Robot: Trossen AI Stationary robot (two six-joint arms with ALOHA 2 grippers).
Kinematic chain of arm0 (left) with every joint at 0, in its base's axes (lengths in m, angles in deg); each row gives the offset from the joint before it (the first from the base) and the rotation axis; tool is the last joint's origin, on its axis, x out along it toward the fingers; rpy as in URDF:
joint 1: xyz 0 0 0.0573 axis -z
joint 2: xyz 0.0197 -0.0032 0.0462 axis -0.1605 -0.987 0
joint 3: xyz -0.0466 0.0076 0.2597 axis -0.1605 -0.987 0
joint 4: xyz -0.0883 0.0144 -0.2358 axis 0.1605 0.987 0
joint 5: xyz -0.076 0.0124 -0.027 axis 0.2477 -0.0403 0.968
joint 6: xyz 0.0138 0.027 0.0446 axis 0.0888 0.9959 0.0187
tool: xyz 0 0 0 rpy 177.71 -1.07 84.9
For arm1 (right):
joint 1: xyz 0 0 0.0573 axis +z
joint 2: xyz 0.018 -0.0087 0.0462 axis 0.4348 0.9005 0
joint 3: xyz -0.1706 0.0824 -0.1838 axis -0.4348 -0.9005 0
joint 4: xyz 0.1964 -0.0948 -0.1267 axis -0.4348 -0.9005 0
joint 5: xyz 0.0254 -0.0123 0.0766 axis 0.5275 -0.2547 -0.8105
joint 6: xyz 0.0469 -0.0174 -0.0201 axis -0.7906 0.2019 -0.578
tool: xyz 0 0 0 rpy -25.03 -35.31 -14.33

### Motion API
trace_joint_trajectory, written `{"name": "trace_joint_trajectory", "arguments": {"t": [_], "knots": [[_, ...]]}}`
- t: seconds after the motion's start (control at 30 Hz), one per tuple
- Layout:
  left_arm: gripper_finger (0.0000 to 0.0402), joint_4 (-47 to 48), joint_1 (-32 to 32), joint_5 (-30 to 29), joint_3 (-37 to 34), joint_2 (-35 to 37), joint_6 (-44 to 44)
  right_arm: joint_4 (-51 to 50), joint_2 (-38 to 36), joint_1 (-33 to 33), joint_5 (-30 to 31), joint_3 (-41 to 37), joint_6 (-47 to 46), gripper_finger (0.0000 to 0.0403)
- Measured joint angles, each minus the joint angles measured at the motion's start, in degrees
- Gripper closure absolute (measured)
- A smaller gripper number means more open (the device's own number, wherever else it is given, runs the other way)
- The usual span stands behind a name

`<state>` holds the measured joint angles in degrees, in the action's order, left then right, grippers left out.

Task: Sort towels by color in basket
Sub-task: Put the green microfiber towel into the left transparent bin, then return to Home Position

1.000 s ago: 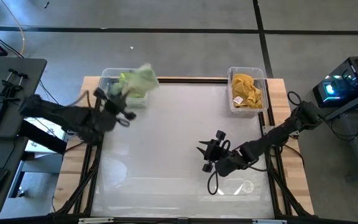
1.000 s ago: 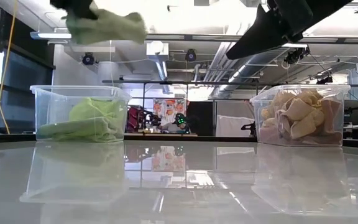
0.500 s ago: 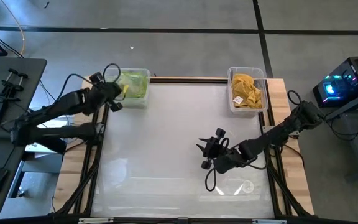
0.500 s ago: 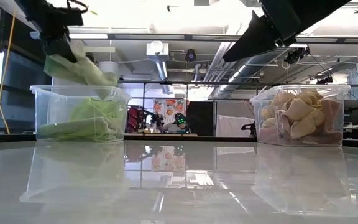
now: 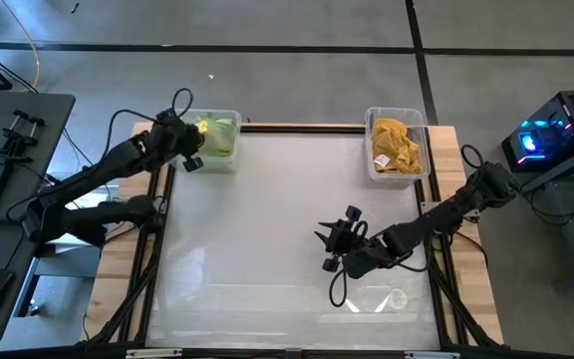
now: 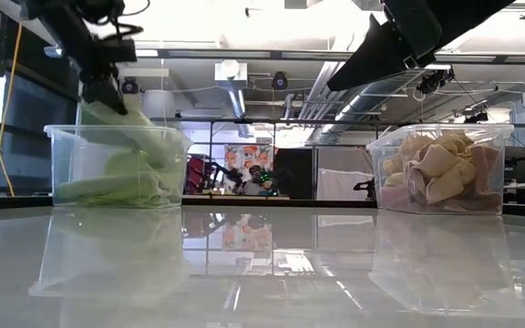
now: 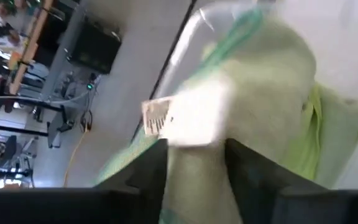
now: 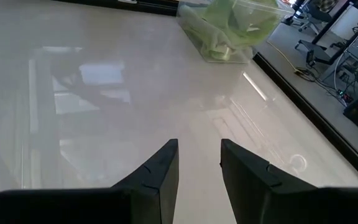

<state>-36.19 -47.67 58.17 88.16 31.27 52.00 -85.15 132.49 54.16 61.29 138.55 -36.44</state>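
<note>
Towel [image 7: 253, 93] handling is sitting with the left gripper [image 5: 189, 148], which is hanging over the left bin [image 6: 62, 146] and opening its fingers to let go of a pale green cloth. That cloth is trailing straight down from the jaws into the bin, onto the green pile [image 6: 135, 173] already lying there; whether it is touching the pile is hard to tell. The right gripper [image 5: 329, 249] is waiting mid-table, fingers [image 8: 157, 171] parted and empty, well apart from the right bin [image 5: 372, 160] holding yellow towels [image 5: 395, 145].
</note>
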Motion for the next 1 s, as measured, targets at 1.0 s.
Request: {"name": "trace_joint_trajectory", "arguments": {"t": [1.0], "knots": [[0.0196, -37.77, 33.12, 20.87, -11.4, 2.59, -36.19, 73.35, 10.7, -2.12, -30.01, -17.8, 13.0, 0.0289]]}}
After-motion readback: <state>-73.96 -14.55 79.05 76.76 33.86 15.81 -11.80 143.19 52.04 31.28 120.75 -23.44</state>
